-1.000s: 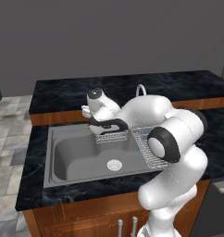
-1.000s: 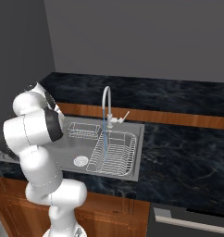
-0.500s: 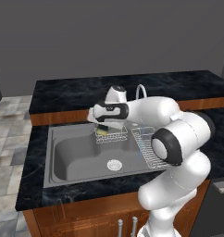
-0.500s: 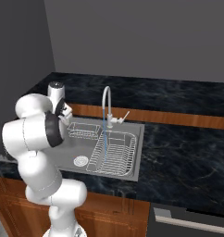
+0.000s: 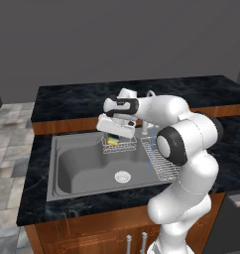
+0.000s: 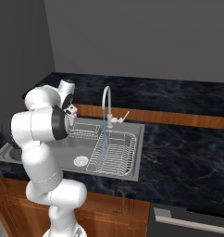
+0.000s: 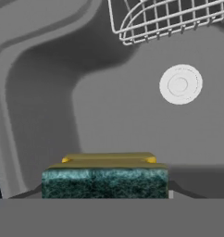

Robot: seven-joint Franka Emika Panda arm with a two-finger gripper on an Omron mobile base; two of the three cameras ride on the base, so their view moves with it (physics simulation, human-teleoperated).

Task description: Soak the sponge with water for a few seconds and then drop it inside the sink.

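Note:
My gripper [image 5: 115, 132] is shut on the sponge [image 5: 112, 141], a small yellow block with a dark green layer [image 7: 104, 182]. It hangs over the back of the grey sink [image 5: 77, 171], just in front of a small wire basket [image 5: 123, 147]. In the hand view the basin floor and round drain [image 7: 180, 84] lie below the sponge. The water [image 5: 152, 145] falls as a thin blue stream [image 6: 105, 134] from the faucet [image 6: 106, 99] into the dish rack, to the right of the sponge and apart from it. My gripper [image 6: 70, 112] sits left of the faucet.
A wire dish rack [image 6: 115, 152] fills the right part of the sink. Black stone counter [image 5: 67, 101] surrounds the basin, with a wooden strip behind it. The left half of the basin is open floor around the drain [image 5: 122, 176].
The hand has turned and swung right along the back of the sink with the sponge in it, ending slightly higher by the wire basket. The jaws have stayed shut.

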